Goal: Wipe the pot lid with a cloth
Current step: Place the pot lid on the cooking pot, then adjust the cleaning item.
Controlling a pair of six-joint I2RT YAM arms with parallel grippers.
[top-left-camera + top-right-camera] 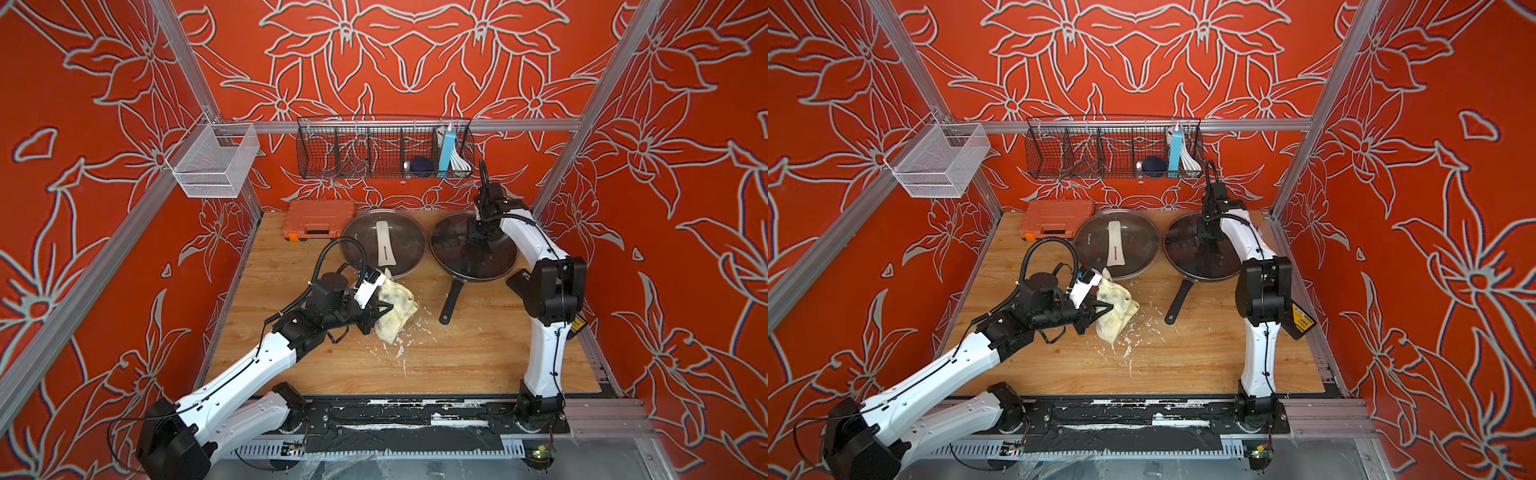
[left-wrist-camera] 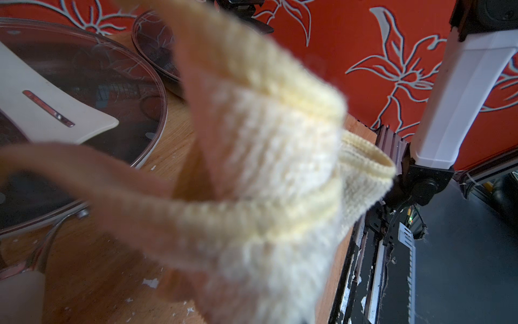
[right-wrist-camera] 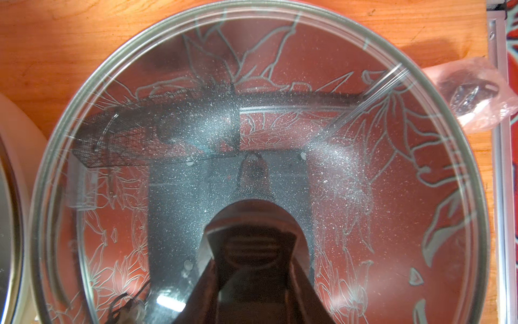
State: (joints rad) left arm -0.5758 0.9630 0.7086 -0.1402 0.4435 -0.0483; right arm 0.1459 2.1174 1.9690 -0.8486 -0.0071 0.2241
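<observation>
A glass pot lid [image 1: 457, 253] [image 3: 392, 168], dusted with white specks, lies on a black frying pan [image 1: 451, 299] at the back right of the wooden table. My right gripper [image 1: 478, 232] [image 3: 253, 246] comes down from above and is shut on the lid's black handle [image 3: 252, 232]. A cream knitted cloth [image 1: 397, 307] [image 2: 266, 168] hangs bunched from my left gripper [image 1: 380, 311], which is shut on it well above the table. The cloth hides those jaws in the left wrist view. A second glass lid [image 1: 405, 245] [image 2: 98, 70] with a white handle lies just beyond the cloth.
An orange tool case [image 1: 318, 218] lies at the back left. On the back rail hangs a black wire basket [image 1: 384, 149], and on the left rail a white mesh basket [image 1: 216, 160]. White flakes [image 1: 399, 345] litter the table under the cloth. A clear plastic bag [image 3: 471, 95] lies by the right rail.
</observation>
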